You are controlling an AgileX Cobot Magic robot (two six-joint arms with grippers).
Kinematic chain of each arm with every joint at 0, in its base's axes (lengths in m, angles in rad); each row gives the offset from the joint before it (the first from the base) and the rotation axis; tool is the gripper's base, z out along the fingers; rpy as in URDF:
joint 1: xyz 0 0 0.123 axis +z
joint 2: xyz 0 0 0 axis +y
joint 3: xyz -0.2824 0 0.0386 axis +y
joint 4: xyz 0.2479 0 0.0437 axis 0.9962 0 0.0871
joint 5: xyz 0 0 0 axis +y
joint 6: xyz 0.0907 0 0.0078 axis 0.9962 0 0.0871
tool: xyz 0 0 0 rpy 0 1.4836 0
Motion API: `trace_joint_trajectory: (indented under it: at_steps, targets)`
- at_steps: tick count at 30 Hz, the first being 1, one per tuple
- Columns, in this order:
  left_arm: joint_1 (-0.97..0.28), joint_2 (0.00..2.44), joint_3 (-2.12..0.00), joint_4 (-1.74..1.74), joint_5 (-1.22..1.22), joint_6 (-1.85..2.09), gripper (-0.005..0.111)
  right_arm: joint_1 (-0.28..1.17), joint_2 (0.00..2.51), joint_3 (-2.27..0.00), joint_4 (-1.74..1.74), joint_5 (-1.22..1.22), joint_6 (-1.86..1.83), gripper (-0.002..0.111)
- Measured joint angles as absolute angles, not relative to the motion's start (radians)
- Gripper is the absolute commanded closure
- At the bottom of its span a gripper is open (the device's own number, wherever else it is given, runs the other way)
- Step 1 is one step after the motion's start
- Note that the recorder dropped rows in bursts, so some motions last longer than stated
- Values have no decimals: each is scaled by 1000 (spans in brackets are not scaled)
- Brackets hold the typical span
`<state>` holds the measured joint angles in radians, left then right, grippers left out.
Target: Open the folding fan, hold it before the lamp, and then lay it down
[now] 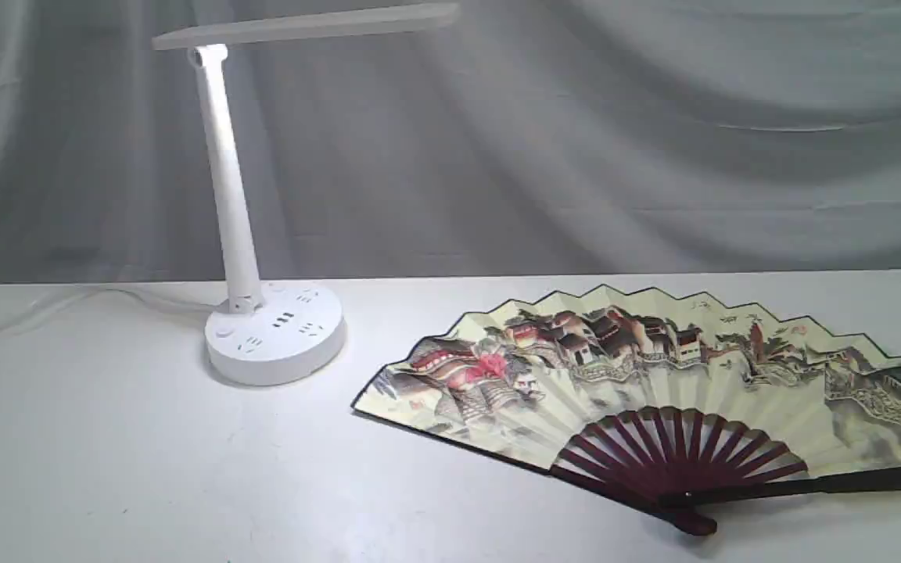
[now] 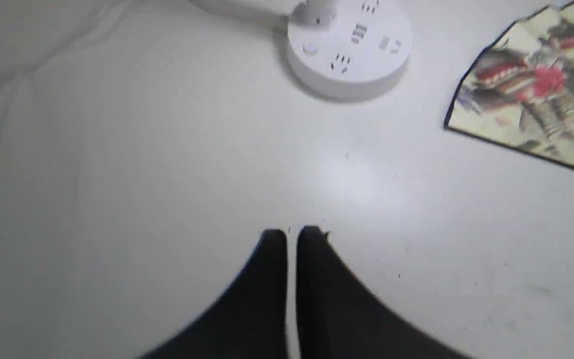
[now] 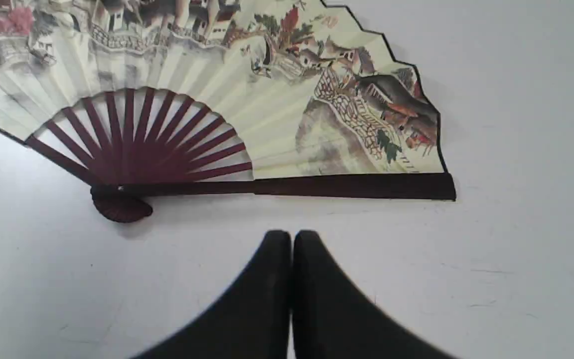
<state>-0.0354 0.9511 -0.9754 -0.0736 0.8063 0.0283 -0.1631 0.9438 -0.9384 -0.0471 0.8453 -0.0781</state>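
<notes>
By the right edge of the table (image 1: 106,469), folding fan (image 1: 654,375) lies spread flat, lamp (image 1: 274,332) far-left; left gripper (image 2: 292,239) and right gripper (image 3: 292,239) clenched, empty.

Fan (image 1: 654,375) open, seemingly flat; lamp (image 1: 226,188) upright nearby.

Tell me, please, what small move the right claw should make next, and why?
Probably lift the right claw away, clear of the folding fan. The fan lies open and flat on the table beside the lamp. The left claw and the right one are shut and empty.
</notes>
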Motion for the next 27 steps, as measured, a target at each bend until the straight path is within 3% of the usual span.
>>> trace_joint_trajectory:
  at_steps: [27]
  targets:
    - [-35,201,-931,-76,978,28,107,-163,250,-926,0,1060,-68,108]
